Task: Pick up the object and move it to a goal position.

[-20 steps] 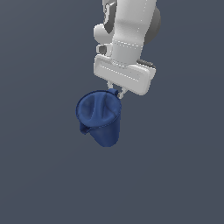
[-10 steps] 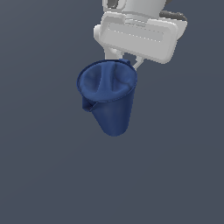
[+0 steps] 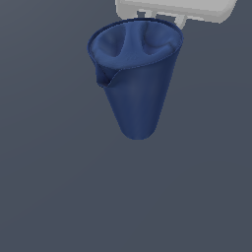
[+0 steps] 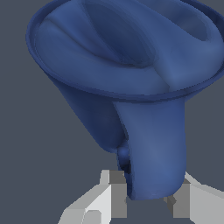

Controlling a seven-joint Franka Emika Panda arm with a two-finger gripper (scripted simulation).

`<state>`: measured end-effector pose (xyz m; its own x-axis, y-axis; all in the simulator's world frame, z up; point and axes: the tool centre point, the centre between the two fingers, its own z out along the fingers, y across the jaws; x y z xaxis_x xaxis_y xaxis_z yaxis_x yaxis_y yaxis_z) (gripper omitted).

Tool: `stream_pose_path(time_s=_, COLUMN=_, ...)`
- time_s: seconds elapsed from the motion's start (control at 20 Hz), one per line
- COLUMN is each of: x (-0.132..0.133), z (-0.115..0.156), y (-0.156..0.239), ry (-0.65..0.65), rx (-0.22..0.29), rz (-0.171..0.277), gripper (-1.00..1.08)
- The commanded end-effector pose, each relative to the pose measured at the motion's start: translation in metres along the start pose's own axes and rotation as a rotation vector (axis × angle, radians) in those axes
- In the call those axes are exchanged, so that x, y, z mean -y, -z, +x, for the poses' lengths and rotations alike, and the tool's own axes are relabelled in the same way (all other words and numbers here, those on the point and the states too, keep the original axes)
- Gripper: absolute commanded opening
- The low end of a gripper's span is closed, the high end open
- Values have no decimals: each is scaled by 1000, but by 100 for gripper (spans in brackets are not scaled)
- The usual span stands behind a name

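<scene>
Exterior view shows the dark blue pitcher (image 3: 138, 83) hanging in the air against a plain grey backdrop, wide rim up, narrow rounded base down, small spout toward the exterior view's left. Its rim sits just under the white gripper (image 3: 162, 19), whose body is cut off by the frame's upper edge. Wrist view shows the two pale fingers (image 4: 109, 194) clamped on the pitcher's handle (image 4: 153, 148), one on each side.
</scene>
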<state>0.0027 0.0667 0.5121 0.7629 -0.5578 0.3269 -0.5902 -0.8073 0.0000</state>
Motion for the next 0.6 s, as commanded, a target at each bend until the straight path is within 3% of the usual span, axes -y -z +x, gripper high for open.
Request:
stream_pose_path(time_s=0.0, x=4, z=4, y=16, ry=-1, rx=-2, rz=1, gripper=-100)
stream_pose_path(time_s=0.55, x=13, z=12, y=46, ry=-2, rx=-4, rz=0, gripper=-100)
